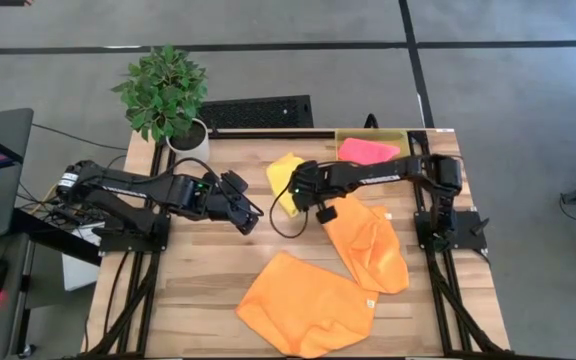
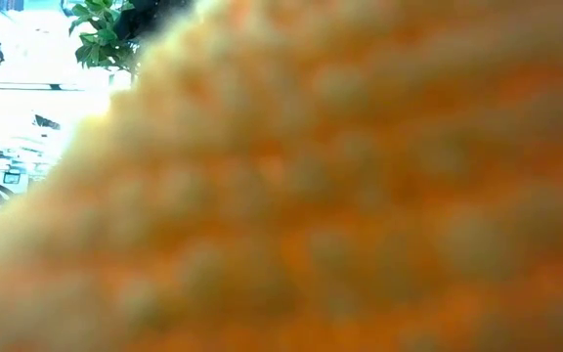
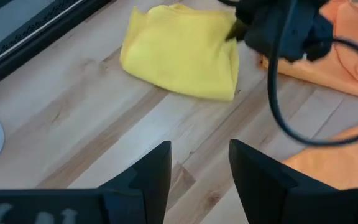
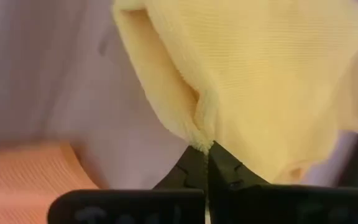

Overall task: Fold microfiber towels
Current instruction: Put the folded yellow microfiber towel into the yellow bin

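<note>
Potted plant (image 1: 165, 95) at the table's far left corner, beyond the left gripper (image 1: 251, 222), which hovers over bare wood of the table (image 1: 198, 290) with its two fingers (image 3: 154, 171) standing apart and nothing between them. Just ahead of that gripper lies the yellow towel (image 1: 284, 180), folded into a compact pad; the right gripper (image 1: 298, 190) is moving it by its edge, fingers closed together and pinching a fold of the yellow cloth, as the right wrist view shows. On the near side of the right gripper and its arm lies one orange towel (image 1: 370, 245), loosely bunched; a second orange towel (image 1: 306, 305), spread wider, lies nearer the table's front edge, close to the first. Farther along the right arm, at the table's far right corner, stands the yellow bin (image 1: 398, 136), which holds the pink towel (image 1: 366, 151). Orange cloth fills almost the whole low view.
</note>
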{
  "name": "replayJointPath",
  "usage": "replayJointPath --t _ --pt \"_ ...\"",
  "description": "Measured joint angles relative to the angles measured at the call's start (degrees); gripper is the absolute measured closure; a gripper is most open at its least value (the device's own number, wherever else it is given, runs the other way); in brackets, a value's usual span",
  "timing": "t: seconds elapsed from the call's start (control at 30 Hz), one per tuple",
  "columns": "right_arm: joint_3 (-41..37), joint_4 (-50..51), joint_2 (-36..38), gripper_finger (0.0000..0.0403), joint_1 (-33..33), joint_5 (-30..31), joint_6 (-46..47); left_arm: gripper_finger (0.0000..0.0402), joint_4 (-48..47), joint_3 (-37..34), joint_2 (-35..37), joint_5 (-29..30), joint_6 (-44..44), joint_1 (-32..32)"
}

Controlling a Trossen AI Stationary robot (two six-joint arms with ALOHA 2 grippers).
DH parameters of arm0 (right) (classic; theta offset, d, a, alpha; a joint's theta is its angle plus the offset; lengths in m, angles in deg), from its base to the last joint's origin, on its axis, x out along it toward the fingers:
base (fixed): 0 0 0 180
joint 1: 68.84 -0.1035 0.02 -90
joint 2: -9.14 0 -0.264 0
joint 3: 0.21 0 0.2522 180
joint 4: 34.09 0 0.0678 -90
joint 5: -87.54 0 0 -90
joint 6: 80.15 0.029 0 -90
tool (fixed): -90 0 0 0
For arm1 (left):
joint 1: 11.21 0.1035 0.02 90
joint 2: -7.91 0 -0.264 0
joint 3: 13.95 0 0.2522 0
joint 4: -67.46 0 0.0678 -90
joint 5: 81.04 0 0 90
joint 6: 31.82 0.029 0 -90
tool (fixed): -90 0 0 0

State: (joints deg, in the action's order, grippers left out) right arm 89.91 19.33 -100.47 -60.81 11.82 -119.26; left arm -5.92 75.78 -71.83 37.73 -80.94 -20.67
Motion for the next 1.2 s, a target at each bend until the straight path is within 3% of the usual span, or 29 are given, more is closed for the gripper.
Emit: replayJointPath --t 0.27,0.53,0.7,0.87,1.07,1.2 --pt "0.0 2.2 3.3 0.0388 5.3 2.6 -20.1 0.0248 0.0 0.0 0.0 0.0 0.0 0.0" --pt "0.1 6.0 8.2 0.0394 11.6 2.8 -23.4 0.0248 0.1 0.0 0.0 0.0 0.0 -0.1" --pt "0.1 9.5 11.7 0.0386 17.1 2.8 -32.2 0.0248 0.1 0.0 0.0 0.0 0.0 0.0" --pt "0.1 17.1 14.0 0.0394 22.6 2.7 -33.3 0.0248 0.2 0.0 0.0 0.1 -0.1 -0.1" --pt "0.1 26.1 14.5 0.0384 27.9 2.5 -38.4 0.0248 0.2 0.0 0.0 0.1 -0.1 -0.1" --pt "0.1 26.2 13.5 0.0386 31.2 2.6 -42.9 0.0248 0.4 0.0 0.0 0.1 -0.1 -0.1"
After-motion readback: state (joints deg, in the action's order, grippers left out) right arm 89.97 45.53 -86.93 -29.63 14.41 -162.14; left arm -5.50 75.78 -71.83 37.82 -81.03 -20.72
